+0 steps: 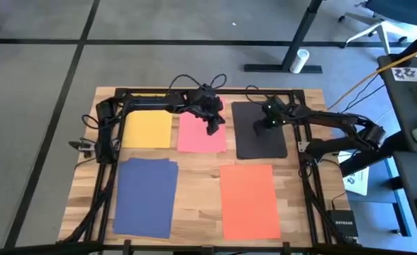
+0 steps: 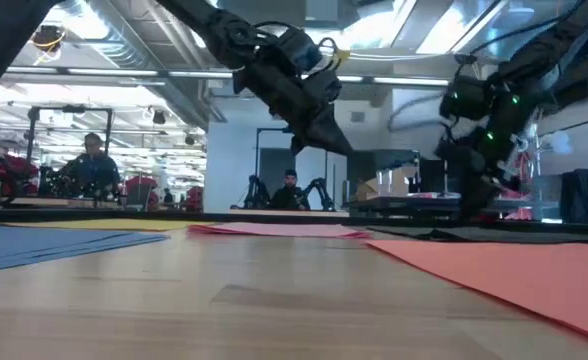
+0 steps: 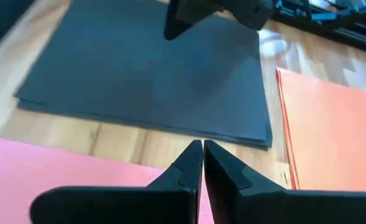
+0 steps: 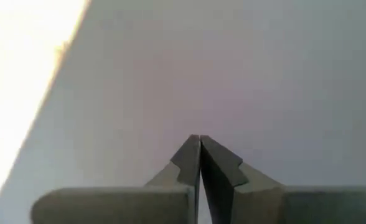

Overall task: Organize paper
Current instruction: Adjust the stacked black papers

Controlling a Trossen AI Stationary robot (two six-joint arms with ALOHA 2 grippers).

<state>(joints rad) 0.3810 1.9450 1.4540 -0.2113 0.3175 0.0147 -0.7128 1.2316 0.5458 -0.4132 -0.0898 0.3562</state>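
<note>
Five stacks of paper lie flat on the wooden table (image 1: 194,185): yellow (image 1: 148,129), pink (image 1: 200,134) and black (image 1: 265,138) in the far row, navy blue (image 1: 146,195) and orange (image 1: 249,200) in the near row. My left gripper (image 1: 214,128) is shut and hangs in the air over the pink stack's right edge (image 3: 108,168), clear of it in the low view (image 2: 340,146). My right gripper (image 1: 259,128) is shut and hangs in the air over the black stack (image 3: 139,74) near its left side. My right gripper holds its shut fingertips (image 4: 200,142) above the black stack's top face (image 4: 245,81), left of the stack's middle. The fingers come from above, slanting down. The stack lies flat on the table.
Black frame rails (image 1: 194,92) run along the table's far edge and sides. A white printed sheet (image 1: 357,182) and a dark box (image 1: 345,225) sit off the table's right. People (image 2: 92,160) sit in the room beyond. Bare wood shows between the two rows.
</note>
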